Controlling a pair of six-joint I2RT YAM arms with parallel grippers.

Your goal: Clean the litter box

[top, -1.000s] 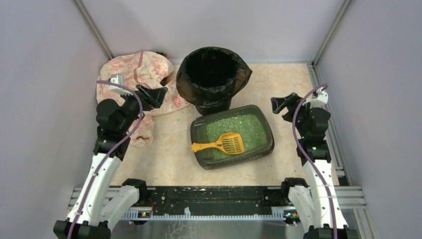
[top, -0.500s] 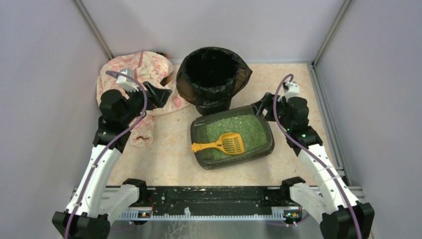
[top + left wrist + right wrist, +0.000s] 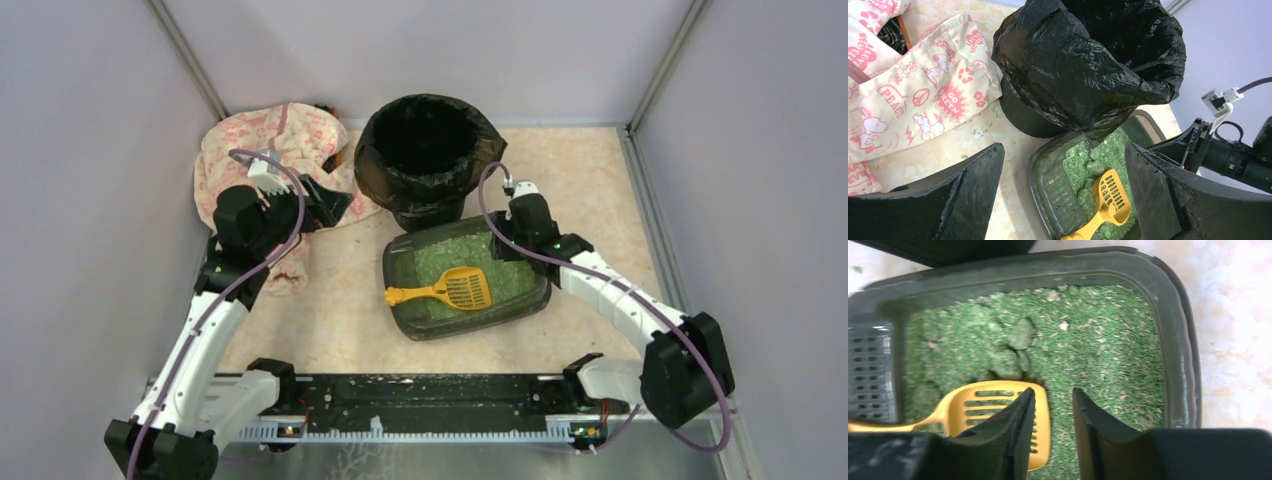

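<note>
Right gripper (image 3: 1053, 396) jaws narrow, empty, over scoop (image 3: 993, 402) head, not its handle. If I drop here, it digs into litter box (image 3: 1175, 360), shoves scoop. Left gripper (image 3: 1064, 150) wide.

Red slogans "PEACE" and "GO GREEN" stand among cartoon prints on the cream fabric bag (image 3: 923, 90) lying on the beige worktop (image 3: 973, 145); its other lettering is cut off.

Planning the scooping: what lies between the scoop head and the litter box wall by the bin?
Loose green granules and a few clumps in the litter box; right wrist view shows it.
</note>
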